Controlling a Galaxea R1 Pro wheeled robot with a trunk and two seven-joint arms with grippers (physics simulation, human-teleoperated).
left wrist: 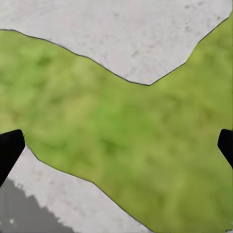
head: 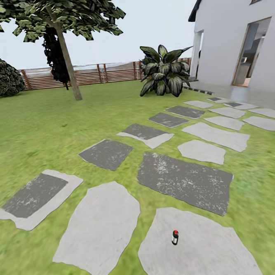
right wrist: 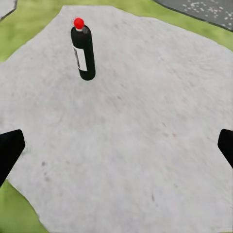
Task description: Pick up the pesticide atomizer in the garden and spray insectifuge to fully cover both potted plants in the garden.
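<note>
Green lawn [head: 37, 129] all round under a pale sky, crossed by a path of flat stepping stones [head: 186, 181], some pale grey, some dark and speckled, running toward a white house [head: 236, 30] at the far right with a tall glazed doorway [head: 250, 52]. Far back, a wooden slat fence [head: 87, 74] along the lawn's edge. Before it, a leaning tree [head: 67, 64] with a dark crown, a round dark bush [head: 0, 78] at the far left, and a big broad-leaved plant [head: 165, 71] near the house corner.

Nearest in the head view, a large pale slab [head: 212, 251], and on it, standing upright and alone, the pesticide atomizer [head: 175, 237]: seen here as a small dark bottle with a red top. Grass well clear of it on every side.

Seen from the right wrist, the same bottle [right wrist: 83, 51] upright on the pale slab [right wrist: 145, 136], white label on its side, red knob on top. Right pincer [right wrist: 116, 150] spread wide, black fingertips [right wrist: 9, 150] at the two edges of the view, nothing between them, well apart from the bottle.

From the left wrist, blurred grass [left wrist: 116, 131] between two pale stones [left wrist: 121, 34]. Left pincer [left wrist: 116, 150] likewise wide open and holding nothing, dark fingertips [left wrist: 8, 150] far apart.
</note>
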